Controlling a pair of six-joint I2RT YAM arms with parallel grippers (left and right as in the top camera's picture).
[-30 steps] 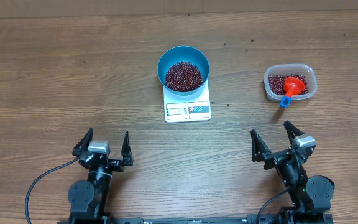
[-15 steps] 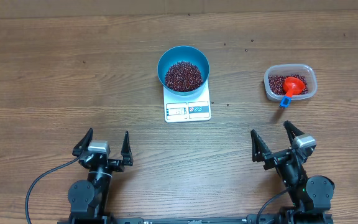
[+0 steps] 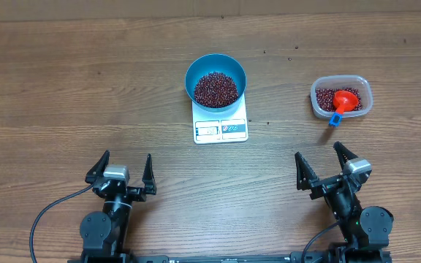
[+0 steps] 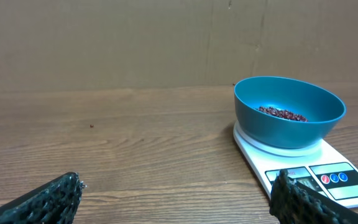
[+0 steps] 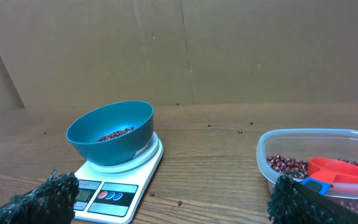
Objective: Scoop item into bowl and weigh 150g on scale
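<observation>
Overhead looks straight down from high; both wrist cameras sit low, facing far, sharing the bowl and scale.

the digits on the scale are too small to read.

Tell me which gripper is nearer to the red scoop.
Right. The right gripper is open, directly on the robot's side of the scoop, which lies in the tub. The left gripper is much farther, off to the other side of the scale.
</observation>
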